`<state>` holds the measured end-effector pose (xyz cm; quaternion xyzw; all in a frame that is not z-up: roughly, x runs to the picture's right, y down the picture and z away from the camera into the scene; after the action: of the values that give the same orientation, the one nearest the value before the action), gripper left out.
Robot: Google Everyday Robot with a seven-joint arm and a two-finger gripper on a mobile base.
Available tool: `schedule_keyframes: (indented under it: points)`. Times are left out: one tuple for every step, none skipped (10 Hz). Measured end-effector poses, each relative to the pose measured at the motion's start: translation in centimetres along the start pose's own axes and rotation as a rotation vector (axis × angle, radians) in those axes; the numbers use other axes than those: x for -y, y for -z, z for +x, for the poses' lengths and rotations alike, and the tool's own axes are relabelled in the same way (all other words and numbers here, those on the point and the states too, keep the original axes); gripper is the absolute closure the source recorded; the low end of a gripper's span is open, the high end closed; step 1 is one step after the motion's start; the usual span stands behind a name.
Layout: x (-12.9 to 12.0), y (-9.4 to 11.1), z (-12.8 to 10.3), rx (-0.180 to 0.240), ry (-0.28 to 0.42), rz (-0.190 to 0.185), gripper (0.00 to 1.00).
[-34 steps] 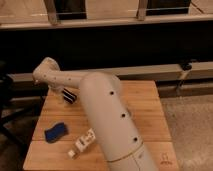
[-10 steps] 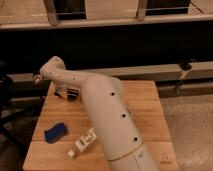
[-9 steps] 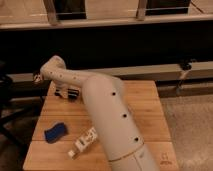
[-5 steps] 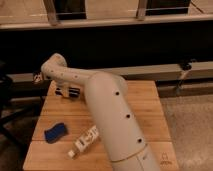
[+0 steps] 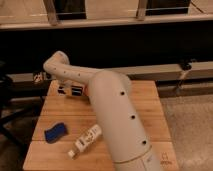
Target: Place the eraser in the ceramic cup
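The hand (image 5: 40, 76) is over the surface's (image 5: 150, 115) far-left part; I cannot tell its state. Its black fingers are above the surface under the arm. Nearer lie a sponge (image 5: 55, 132) and a bottle (image 5: 86, 140).

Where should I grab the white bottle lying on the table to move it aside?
Take the white plastic bottle probably at mid-body, from above, closing across its narrow width: it lies on its side, diagonal, with its cap toward the front-left. The gripper is at the back-left of the wooden table, below the bend of the arm.
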<state>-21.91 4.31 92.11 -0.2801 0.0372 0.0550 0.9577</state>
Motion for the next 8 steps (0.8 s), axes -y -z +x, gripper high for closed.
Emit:
schedule_keyframes:
  points:
    - [0.0,0.3,0.3,-0.001,0.002,-0.001,1.0]
    - [0.0,0.6,0.4,-0.001,0.003,-0.001,1.0]
    - [-0.1,0.8,0.6,-0.003,0.005,-0.003,1.0]
    - [-0.2,1.1,0.8,-0.003,0.008,-0.004,1.0]
    - [-0.3,1.3,1.1,-0.005,0.01,-0.007,1.0]
    - [-0.4,1.6,1.3,-0.006,0.011,-0.008,1.0]
    - [-0.5,1.8,1.8,-0.01,0.012,-0.01,1.0]
    - [-0.6,2.0,2.2,-0.011,0.013,-0.012,1.0]
